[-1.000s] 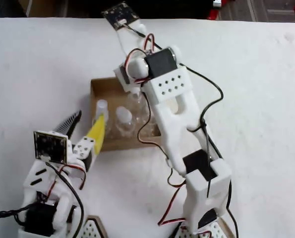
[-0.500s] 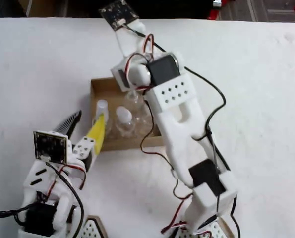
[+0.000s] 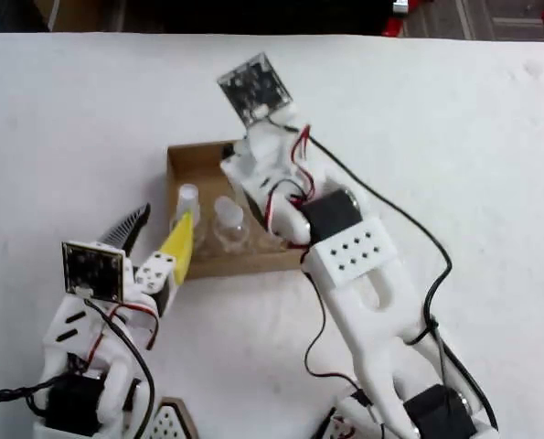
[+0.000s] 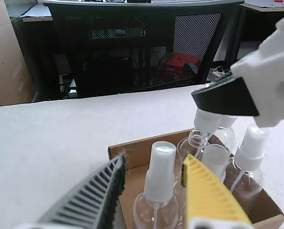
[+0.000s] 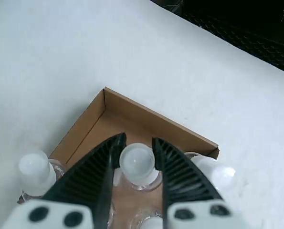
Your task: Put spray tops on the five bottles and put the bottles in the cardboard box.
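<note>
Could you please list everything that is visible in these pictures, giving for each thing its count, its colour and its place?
table: one, white, under everything.
cardboard box: one, brown, near the middle of the table.
bottles: at least four, clear, standing in the cardboard box; they overlap, so the exact count is uncertain.
spray tops: several, white, on bottles in the box.
chair: one, black, beyond the far edge of the table.
left end effector: one, with a black finger and a yellow finger, open, at the box's edge.
right end effector: one, with black fingers, over the box, shut on a spray top.
</note>
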